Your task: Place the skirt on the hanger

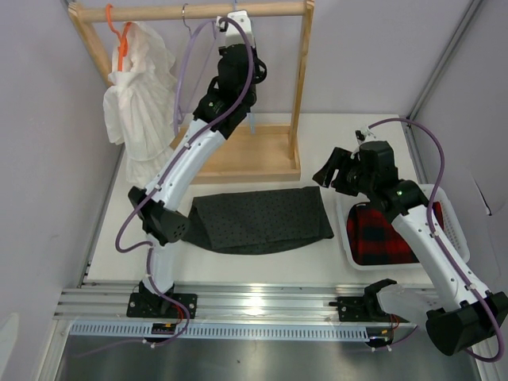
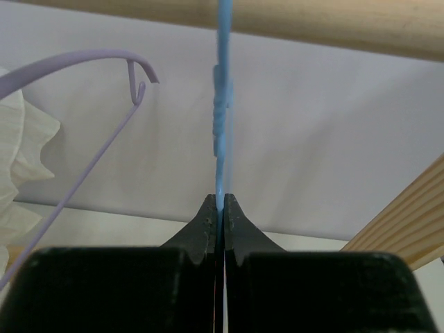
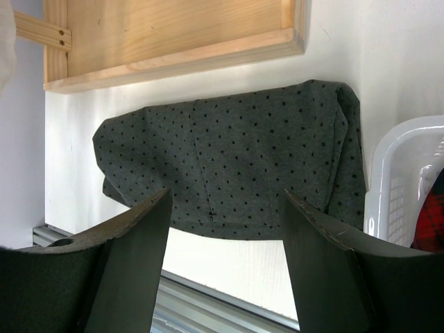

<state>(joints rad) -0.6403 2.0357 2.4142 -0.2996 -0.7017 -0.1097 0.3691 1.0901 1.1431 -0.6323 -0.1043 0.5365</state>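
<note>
At the far left of the white worktop (image 1: 238, 266), a bright orange plastic hanger (image 1: 119, 40) hangs from the round rail of a pale wooden clothes rack (image 1: 159, 12) and carries a crumpled white garment (image 1: 139, 103). Beside it on the same rail is a thicker lavender hanger (image 2: 69, 62), whose shoulder curves past the left wrist camera.

The left arm reaches up to the rail. Its black left pincer (image 2: 220, 205) is closed tight on the thin light-blue wire hanger (image 2: 222, 125), with the wire caught between the fingertips and running straight up to the wooden rail. The light-blue wire hanger carries no cloth.

The dark charcoal-grey skirt with small dots (image 1: 262, 218) lies flat on the worktop, in front of the rack's wooden base and between the two arms. Its curved hem faces the near edge, and its right end lies just beside the basket.

The right arm holds the right pincer (image 3: 227, 201) above the worktop, near the skirt's right end. Its fingers are spread wide and hold nothing.

At the far right stands a white slotted plastic basket (image 1: 452, 214), with a red-and-black plaid garment (image 1: 389, 234) inside it.
</note>
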